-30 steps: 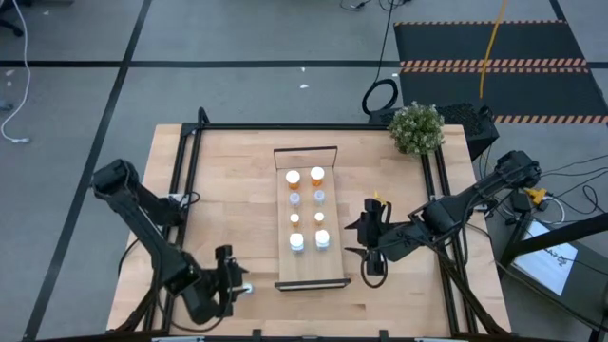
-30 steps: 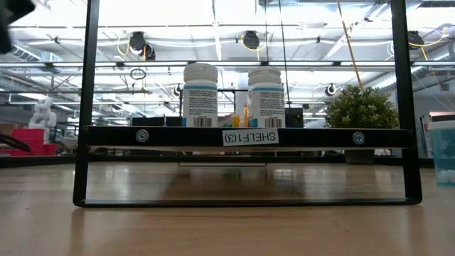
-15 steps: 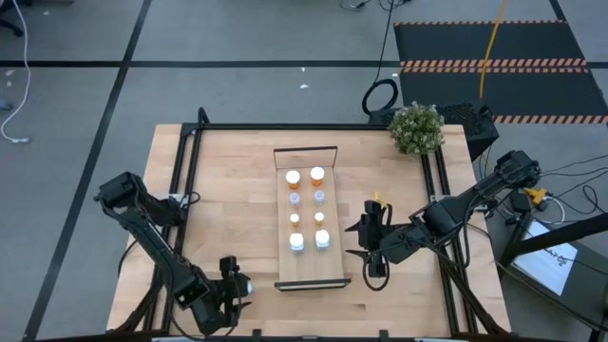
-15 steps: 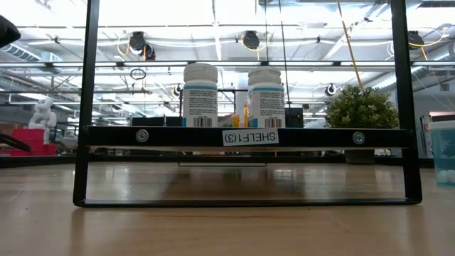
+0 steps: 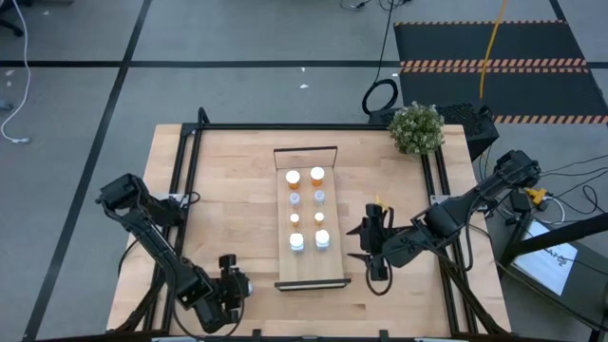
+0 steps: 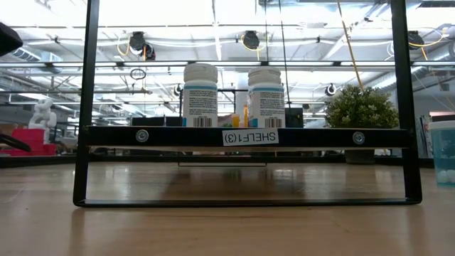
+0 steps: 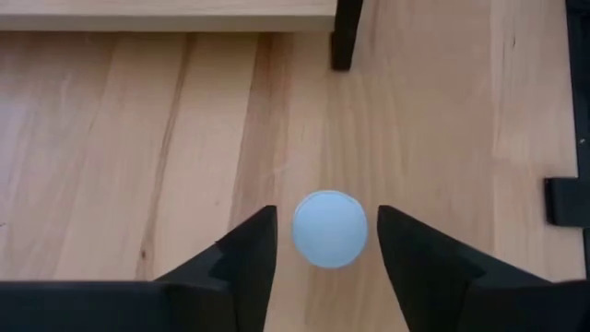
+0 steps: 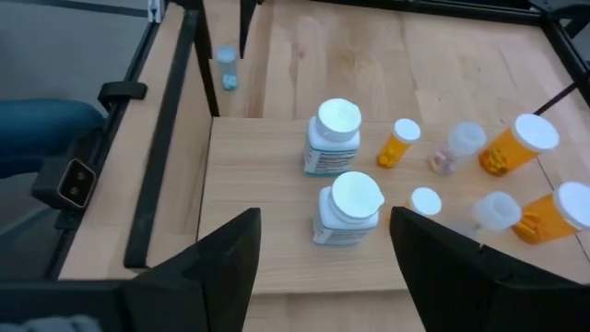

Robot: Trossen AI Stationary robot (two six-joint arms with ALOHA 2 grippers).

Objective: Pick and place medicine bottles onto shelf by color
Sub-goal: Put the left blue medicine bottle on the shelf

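The shelf [image 5: 306,268] lies mid-table and carries several medicine bottles upright in two rows: orange [image 5: 294,177], pale [image 5: 294,199] and white [image 5: 297,241]. Just off its near left corner one small pale bottle with a white cap [image 7: 330,229] stands on the tabletop. My left gripper [image 7: 327,263] is low over that bottle, pointing steeply down and open. One finger stands on each side of the cap, with a thin gap showing on both sides. My right gripper [image 5: 372,255] hovers open to the right of the shelf, and its wrist view shows the two white bottles [image 8: 336,138] with nothing between its fingers.
Dark frame rails [image 5: 190,180] run along the table's left, far and right sides. A potted plant [image 5: 416,128] stands at the far right corner. In the low view a pale bottle [image 6: 444,153] shows at the right edge. Bare wood lies left of the shelf.
My left gripper has come down and a little toward the table's near edge, and now stands astride the small bottle by the shelf's near left corner. The bottle has stayed where it was.
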